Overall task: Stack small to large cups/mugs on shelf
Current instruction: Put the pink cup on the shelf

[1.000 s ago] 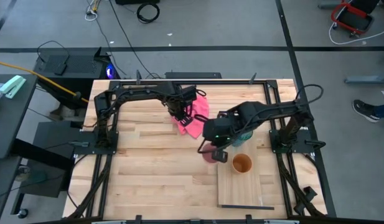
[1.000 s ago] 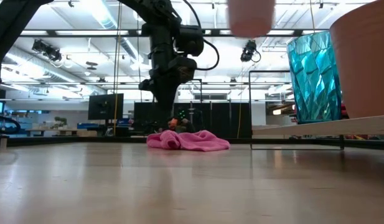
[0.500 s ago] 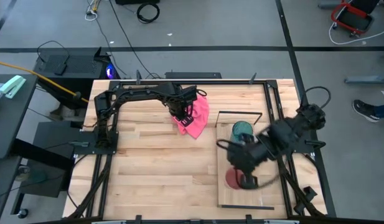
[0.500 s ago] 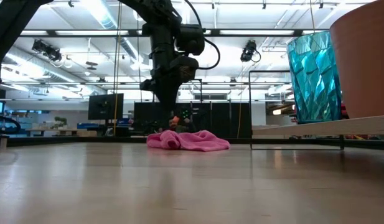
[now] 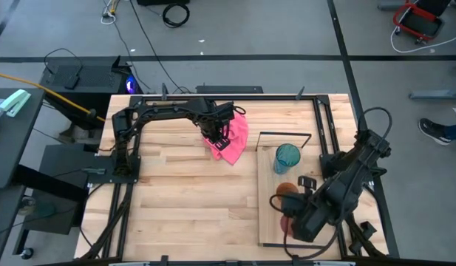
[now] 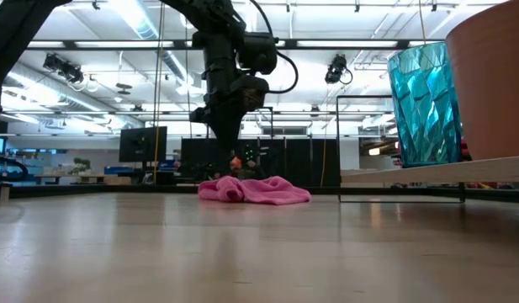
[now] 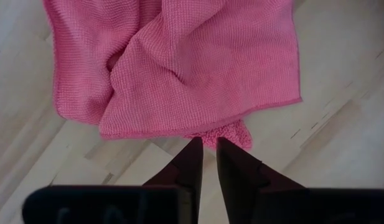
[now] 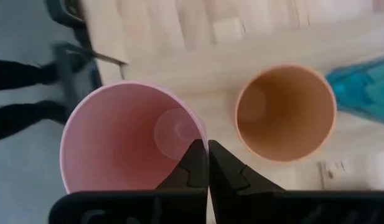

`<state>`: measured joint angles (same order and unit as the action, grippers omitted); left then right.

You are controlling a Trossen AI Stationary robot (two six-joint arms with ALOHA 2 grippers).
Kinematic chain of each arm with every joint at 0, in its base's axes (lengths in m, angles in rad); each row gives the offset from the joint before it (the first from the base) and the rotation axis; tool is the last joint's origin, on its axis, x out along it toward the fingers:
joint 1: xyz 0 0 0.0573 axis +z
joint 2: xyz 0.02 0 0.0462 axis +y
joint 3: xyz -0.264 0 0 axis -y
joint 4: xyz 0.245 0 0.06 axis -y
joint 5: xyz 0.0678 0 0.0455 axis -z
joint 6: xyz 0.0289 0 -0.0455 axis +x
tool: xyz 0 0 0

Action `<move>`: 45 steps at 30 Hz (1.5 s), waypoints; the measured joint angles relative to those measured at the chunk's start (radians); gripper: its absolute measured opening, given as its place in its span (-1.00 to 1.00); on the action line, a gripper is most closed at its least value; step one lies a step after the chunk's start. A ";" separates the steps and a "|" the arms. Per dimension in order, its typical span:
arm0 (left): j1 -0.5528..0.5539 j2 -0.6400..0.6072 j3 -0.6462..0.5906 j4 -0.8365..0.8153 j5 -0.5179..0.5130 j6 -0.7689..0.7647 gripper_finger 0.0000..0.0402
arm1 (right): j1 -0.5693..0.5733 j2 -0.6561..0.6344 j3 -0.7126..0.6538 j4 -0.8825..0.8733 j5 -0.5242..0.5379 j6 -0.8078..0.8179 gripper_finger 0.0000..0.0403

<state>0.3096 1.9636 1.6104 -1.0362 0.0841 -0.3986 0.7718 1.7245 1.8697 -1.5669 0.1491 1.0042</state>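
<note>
**Carrying the pink cup down the shelf**

High view: the right gripper has swung from beside the orange-brown cup toward the shelf at 6 o'clock, so nesting waits; the teal tumbler stands at 12.

Right wrist view: fingers pinch the pink cup rim.

Left wrist view: the left gripper, nearly closed and empty, hovers over the pink cloth.

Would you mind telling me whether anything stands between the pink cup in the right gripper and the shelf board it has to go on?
Nothing visible does. The right gripper pinches the pink cup by its rim beside the orange-brown cup, over the shelf.
</note>
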 joint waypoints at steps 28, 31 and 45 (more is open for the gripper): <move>-0.006 0.000 0.000 0.000 0.001 -0.006 -0.71 | 0.050 -0.198 -0.523 0.424 0.022 0.221 -0.99; -0.006 0.000 0.000 0.000 0.001 -0.009 -0.73 | 0.057 -0.199 -0.543 0.451 0.019 0.226 -0.99; -0.006 0.000 0.000 0.000 0.001 -0.009 -0.70 | 0.063 -0.200 -0.617 0.560 0.010 0.234 -0.99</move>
<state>0.3031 1.9636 1.6104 -1.0361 0.0853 -0.4074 0.8345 1.5249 1.2527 -1.0070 0.1595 1.2381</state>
